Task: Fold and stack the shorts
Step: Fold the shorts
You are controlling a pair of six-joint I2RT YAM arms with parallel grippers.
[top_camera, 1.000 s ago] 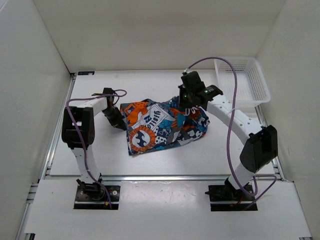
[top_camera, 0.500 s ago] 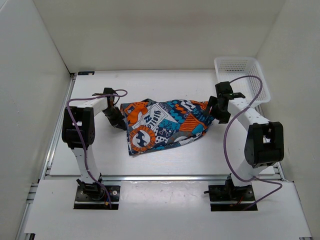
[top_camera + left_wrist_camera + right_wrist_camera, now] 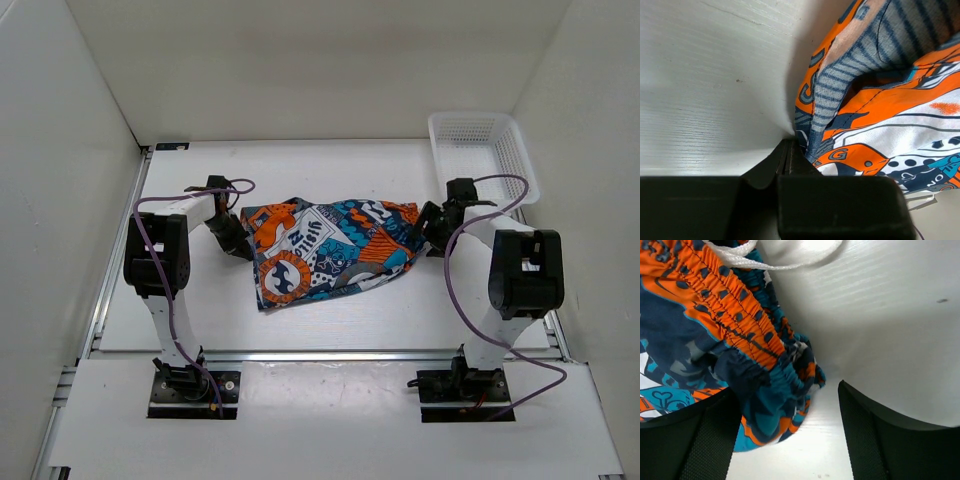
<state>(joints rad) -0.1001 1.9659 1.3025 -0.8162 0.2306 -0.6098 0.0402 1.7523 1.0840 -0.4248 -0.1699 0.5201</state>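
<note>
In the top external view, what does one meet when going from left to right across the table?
The left gripper, jaws shut on the cloth → shorts → right gripper, jaws open → white mesh basket.

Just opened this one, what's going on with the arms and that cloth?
Two arms are working a pair of printed shorts lying rumpled on the table. The left end effector is shut on the fabric's left edge. The right end effector is open at the elastic waistband, gripping nothing. No clean fold is made yet; the white basket sits apart at the far right.
</note>
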